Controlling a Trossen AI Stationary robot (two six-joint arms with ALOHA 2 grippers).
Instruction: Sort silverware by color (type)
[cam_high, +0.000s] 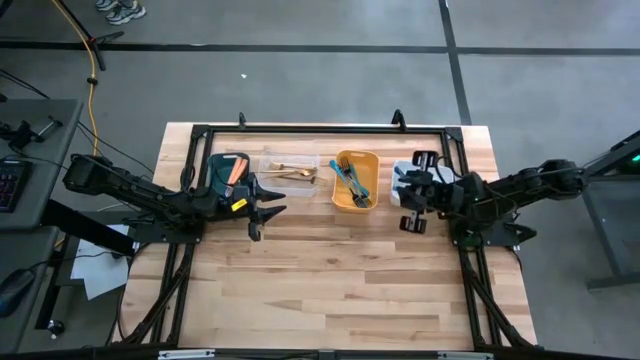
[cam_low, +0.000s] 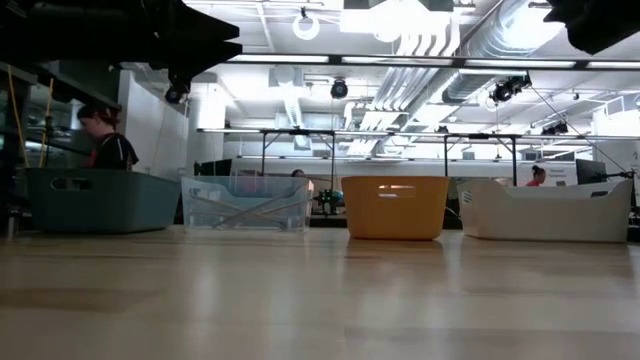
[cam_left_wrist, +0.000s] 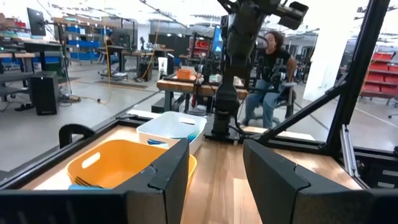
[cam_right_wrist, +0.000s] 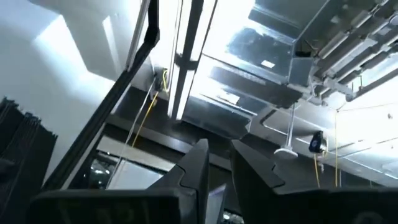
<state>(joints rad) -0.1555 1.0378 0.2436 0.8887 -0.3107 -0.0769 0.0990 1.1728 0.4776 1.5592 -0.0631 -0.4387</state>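
The wooden desk (cam_high: 330, 270) is lying mostly bare toward its near edge, with a black frame (cam_high: 200, 135) running along its sides. Across the far part, four bins are sitting in a row. The teal bin (cam_high: 222, 170) is standing at the left end, partly covered by the left arm; next to it the clear bin (cam_high: 290, 171) is holding the gold silverware (cam_high: 291, 174); then the yellow bin (cam_high: 355, 180) is holding the teal-blue silverware (cam_high: 352, 183) along with some darker pieces; the white bin (cam_high: 405, 170) is sitting at the right end, and the right arm is blocking most of it from above. Salmon-orange silverware (cam_high: 237, 170) is showing inside the teal bin.

The left tool (cam_high: 266, 202) is hanging just in front of the teal and clear bins, its fingers spread apart and gripping nothing. The right tool (cam_high: 414, 190) is hovering at the white bin; its fingers (cam_right_wrist: 194, 167) are standing slightly apart with only a narrow gap, empty, and its wrist camera is pointing up at the ceiling.

In the low view the bin walls are hiding their contents, except for the clear bin's. Beyond the desk, a seated person (cam_left_wrist: 270, 68) is showing behind the right arm's base.
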